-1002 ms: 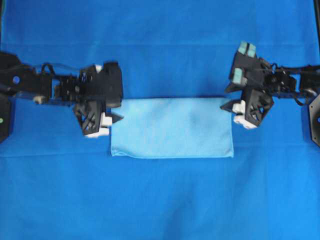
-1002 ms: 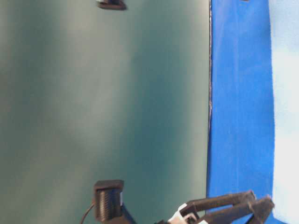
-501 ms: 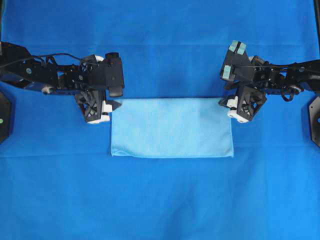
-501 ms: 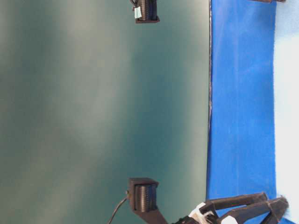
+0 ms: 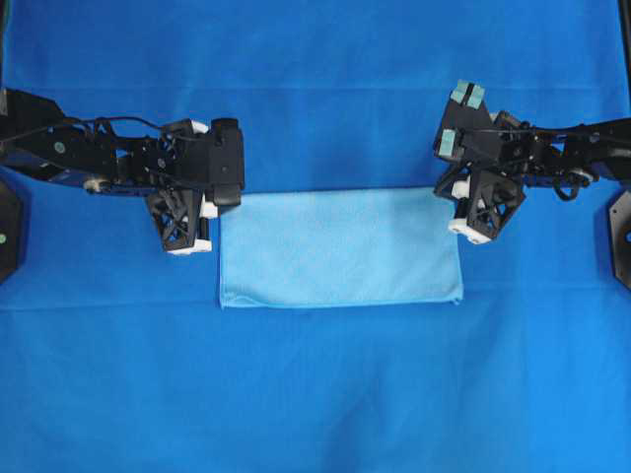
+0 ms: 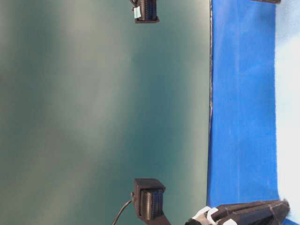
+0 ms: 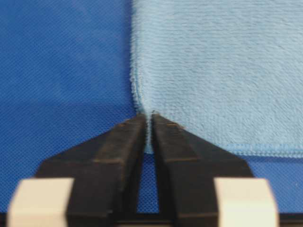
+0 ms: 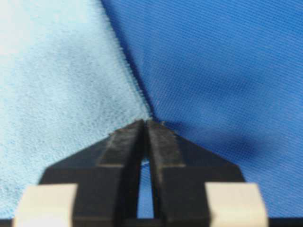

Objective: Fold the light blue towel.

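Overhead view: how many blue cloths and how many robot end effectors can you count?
Light blue towel: 1
Deep blue sheet: 1
End effectors: 2, the left end effector and the right end effector
Total: 4

The overhead view looks straight down on the blue sheet (image 5: 315, 394). The table-level view, turned sideways, faces a green wall (image 6: 103, 112) beyond the sheet's edge. Each wrist camera looks close along its own fingers; all views share the light blue towel (image 5: 340, 246)
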